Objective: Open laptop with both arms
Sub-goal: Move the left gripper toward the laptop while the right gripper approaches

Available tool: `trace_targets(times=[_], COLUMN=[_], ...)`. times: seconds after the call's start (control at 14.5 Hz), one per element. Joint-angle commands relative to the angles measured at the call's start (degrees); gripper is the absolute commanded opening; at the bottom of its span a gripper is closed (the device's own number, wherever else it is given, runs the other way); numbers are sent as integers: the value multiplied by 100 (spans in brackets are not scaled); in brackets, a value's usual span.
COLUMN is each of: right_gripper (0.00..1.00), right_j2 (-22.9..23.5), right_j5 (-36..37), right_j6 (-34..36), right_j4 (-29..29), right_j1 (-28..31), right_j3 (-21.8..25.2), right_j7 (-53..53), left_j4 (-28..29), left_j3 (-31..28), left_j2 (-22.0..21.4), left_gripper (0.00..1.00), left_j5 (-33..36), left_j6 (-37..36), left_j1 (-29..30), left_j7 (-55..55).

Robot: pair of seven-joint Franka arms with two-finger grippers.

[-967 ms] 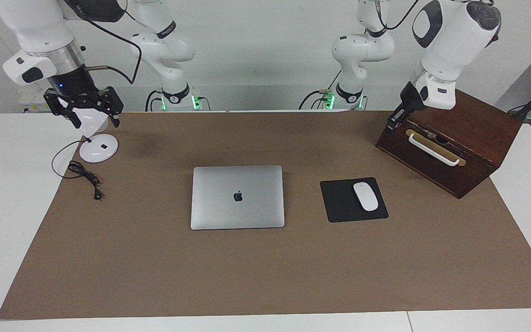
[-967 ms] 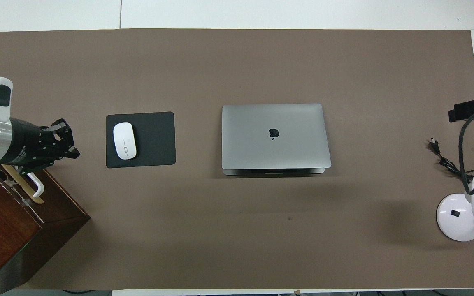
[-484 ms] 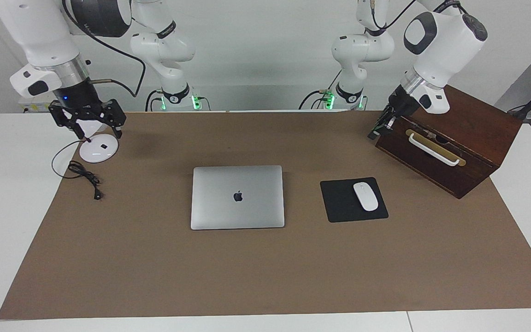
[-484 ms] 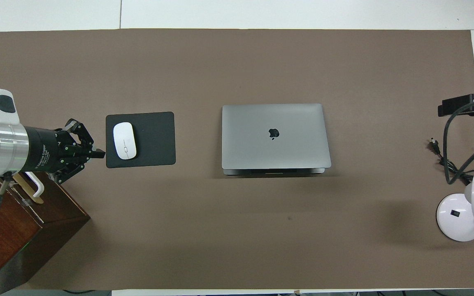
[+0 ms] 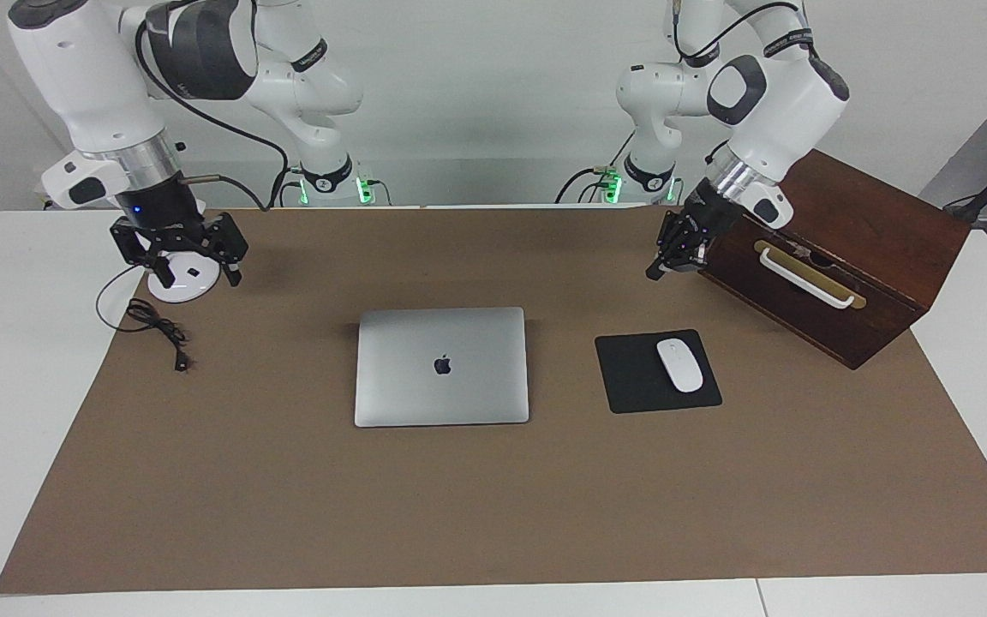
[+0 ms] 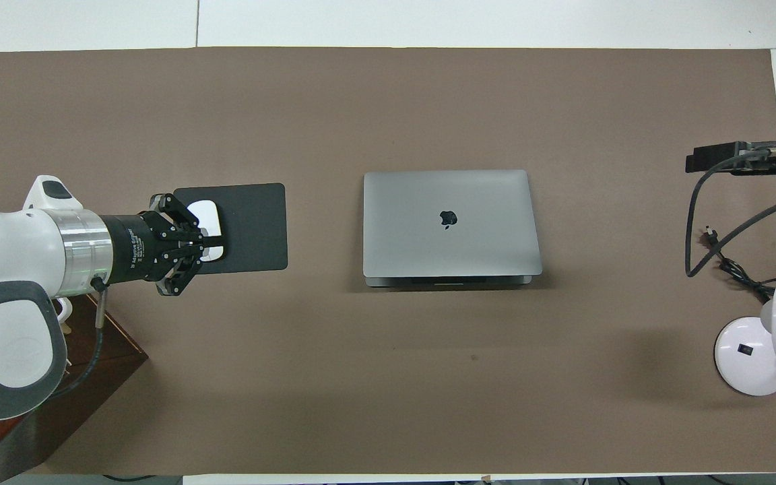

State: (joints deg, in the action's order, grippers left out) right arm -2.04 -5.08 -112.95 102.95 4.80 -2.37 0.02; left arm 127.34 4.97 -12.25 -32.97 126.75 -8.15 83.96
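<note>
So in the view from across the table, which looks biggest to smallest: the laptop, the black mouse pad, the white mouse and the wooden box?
1. wooden box.
2. laptop.
3. mouse pad.
4. mouse, which lies on the pad.

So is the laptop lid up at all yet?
No, shut. The laptop lies flat on the mat, logo side up, with no keys or screen showing. Neither the left gripper nor the right gripper touches it.
</note>
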Motion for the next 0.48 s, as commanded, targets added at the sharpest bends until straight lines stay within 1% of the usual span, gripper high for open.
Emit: trace_targets(times=[0.0,0.14,0.21,0.28,0.35,0.41], right_gripper=[100,100,100,100,100,100], right_j2=[-86,-86,-86,-86,-86,-77], right_j5=[-413,-747,-870,-985,-1151,-1370], right_j6=[-455,-1024,-1280,-1500,-1737,-2018], right_j4=[409,777,927,1033,1129,1243], right_j1=[12,-128,-251,-295,-435,-593], right_j3=[-35,-44,-44,-44,-44,-36], right_j7=[165,226,349,524,682,823], left_j4=[658,1054,1177,1205,1240,1284], left_j3=[-66,-66,-66,-66,-66,-66], left_j2=[-251,-251,-182,-120,28,99], left_gripper=[0,0,0,0,0,0], left_j5=[-716,-1183,-1559,-1954,-2350,-2754], left_j6=[489,1033,1288,1404,1518,1772], left_j1=[-152,-467,-512,-634,-705,-845], left_j7=[190,190,190,190,190,190])
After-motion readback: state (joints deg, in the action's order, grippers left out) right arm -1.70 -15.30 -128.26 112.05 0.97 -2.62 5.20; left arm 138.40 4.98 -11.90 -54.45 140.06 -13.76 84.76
